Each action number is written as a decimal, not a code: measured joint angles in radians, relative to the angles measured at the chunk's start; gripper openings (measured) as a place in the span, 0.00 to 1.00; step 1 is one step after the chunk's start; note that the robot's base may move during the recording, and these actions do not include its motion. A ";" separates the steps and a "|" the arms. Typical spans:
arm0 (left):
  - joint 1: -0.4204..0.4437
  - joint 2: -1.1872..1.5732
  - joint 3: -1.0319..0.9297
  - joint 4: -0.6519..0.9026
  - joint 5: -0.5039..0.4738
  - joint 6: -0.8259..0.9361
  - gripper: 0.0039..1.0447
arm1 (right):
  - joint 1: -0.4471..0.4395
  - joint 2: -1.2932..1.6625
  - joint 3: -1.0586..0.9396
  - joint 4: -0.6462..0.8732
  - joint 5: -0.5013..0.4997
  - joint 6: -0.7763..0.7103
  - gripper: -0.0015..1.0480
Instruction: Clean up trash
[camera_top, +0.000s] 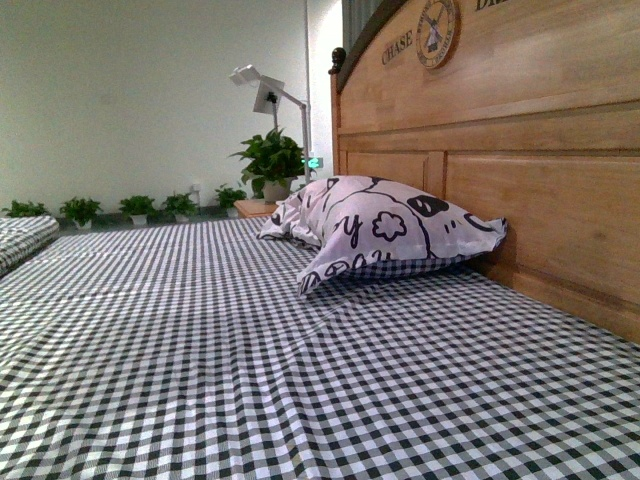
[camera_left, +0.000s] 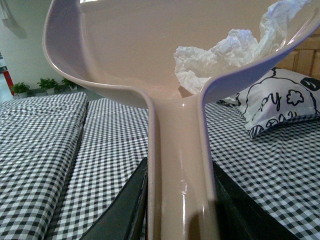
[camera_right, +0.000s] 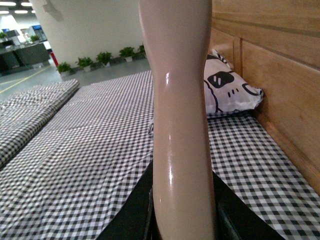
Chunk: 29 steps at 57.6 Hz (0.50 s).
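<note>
In the left wrist view my left gripper (camera_left: 181, 200) is shut on the handle of the pale mauve dustpan (camera_left: 125, 55), held up above the checked bed. The trash (camera_left: 220, 55), a crumpled wad of white paper, lies inside the pan against its side wall. In the right wrist view my right gripper (camera_right: 182, 210) is shut on the pale brush handle (camera_right: 180, 100), which rises out of the frame; the bristles are out of view. Neither arm shows in the front view.
A black-and-white checked bed sheet (camera_top: 200, 350) fills the front view. A printed pillow (camera_top: 380, 228) leans against the wooden headboard (camera_top: 520, 150) on the right. Potted plants (camera_top: 268, 160) line the far wall, beside a white lamp (camera_top: 262, 92).
</note>
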 joint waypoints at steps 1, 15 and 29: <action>0.000 0.000 0.000 0.000 0.001 0.000 0.27 | 0.000 0.000 0.000 0.000 0.000 0.000 0.19; 0.000 0.000 0.000 0.000 0.001 -0.003 0.27 | 0.000 0.000 0.000 0.000 0.000 0.000 0.19; 0.001 0.000 0.000 0.000 0.002 -0.004 0.27 | 0.000 0.000 0.000 0.000 0.000 0.000 0.19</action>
